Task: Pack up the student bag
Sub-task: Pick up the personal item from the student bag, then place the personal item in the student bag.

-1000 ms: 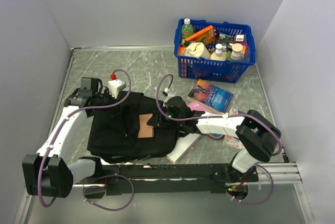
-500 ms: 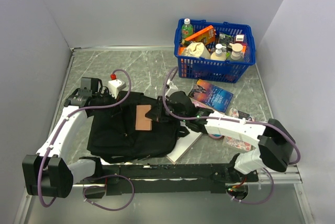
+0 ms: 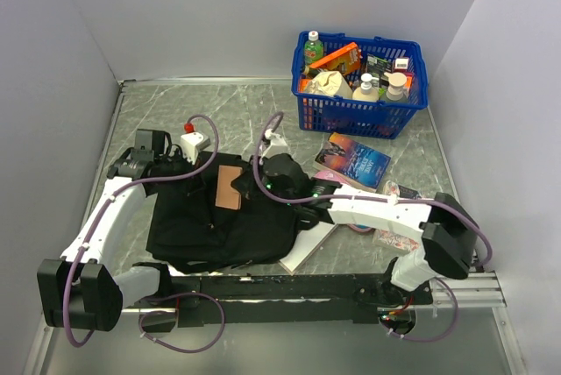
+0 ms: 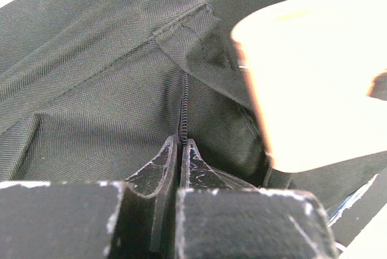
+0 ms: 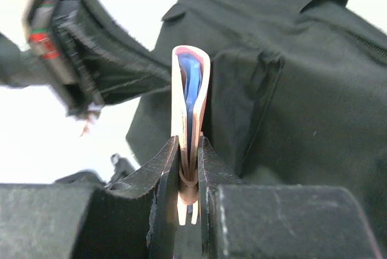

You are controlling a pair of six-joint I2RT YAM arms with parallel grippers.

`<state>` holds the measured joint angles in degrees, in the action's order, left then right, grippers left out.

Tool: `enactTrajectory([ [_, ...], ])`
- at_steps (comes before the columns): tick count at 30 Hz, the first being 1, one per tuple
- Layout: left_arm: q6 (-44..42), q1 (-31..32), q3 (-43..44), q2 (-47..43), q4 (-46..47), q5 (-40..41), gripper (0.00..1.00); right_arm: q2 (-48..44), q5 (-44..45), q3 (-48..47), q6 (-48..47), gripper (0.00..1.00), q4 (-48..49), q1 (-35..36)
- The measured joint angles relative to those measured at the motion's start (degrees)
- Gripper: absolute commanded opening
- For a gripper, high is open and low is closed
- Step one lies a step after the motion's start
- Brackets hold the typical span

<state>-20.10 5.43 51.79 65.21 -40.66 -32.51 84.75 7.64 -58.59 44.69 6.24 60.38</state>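
Blurred pale slab (image 4: 314, 83) over student bag (image 4: 91, 89), cropped rightward

Grey marbled table (image 3: 193, 103) bearing the black student bag (image 3: 210, 222), a blue basket (image 3: 351, 117) and a colourful book (image 3: 355, 161).

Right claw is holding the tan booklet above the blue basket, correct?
No. The right claw grips the tan booklet above the student bag, not above the blue basket, which sits farther back. The top external view shows this.
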Motion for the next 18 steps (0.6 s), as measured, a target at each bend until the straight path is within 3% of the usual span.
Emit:
enactTrajectory([
  [8, 1.44, 0.0, 1.64, 0.0, -1.46, -0.66, 0.01, 9.11, 4.98, -6.84, -2.93, 0.05, -1.33, 3.15],
  [18, 1.49, -0.07, 1.73, 0.0, -2.19, -0.63, 0.01, 10.23, 9.2, -6.54, -5.9, 0.05, -2.23, 5.31],
])
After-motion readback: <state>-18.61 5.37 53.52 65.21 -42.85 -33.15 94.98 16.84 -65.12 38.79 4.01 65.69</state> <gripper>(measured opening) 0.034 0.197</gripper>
